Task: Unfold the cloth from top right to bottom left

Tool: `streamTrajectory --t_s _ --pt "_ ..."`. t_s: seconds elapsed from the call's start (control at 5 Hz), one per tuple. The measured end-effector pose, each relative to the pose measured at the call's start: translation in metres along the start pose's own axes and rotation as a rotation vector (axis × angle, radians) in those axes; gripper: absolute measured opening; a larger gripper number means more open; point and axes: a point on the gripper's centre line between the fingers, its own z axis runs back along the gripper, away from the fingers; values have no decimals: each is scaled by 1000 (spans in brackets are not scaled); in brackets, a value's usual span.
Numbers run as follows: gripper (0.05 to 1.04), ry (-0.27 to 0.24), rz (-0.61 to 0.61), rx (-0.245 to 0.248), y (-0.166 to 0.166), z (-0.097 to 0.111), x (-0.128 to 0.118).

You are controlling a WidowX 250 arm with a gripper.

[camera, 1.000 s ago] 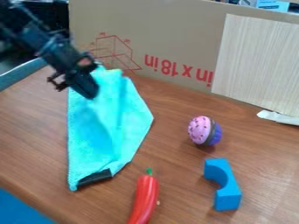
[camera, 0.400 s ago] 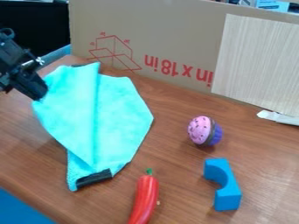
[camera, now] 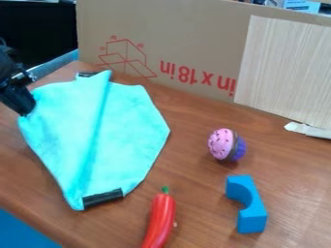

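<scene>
Gripper (camera: pixel 25 109), pinched closed on the cloth (camera: pixel 128 127), drags toward eight o'clock! Fold's opening wider, unfolding looks nearly done.

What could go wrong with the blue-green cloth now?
The claw is right at the left edge of the cloth, so a hard tug might drag the whole cloth sideways. Also, a long ridge runs down the cloth, so it might end up wrinkly instead of flat.

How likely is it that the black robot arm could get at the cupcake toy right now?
Probably not right away: the gripper is at the left edge of the cloth, and the cloth lies between it and the cupcake toy.
</scene>
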Motion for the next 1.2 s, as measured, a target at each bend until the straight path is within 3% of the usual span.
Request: streamTrajectory --t_s 0.2,0.6,0.8,1.0,1.2 --pt "58 -11 -10 93 14 -12 -4" --pt "58 31 -12 154 22 -13 -12" --pt "58 25 5 189 29 -10 -11" --pt "58 -19 31 255 39 -2 -1" --pt "58 -46 39 287 44 4 5"
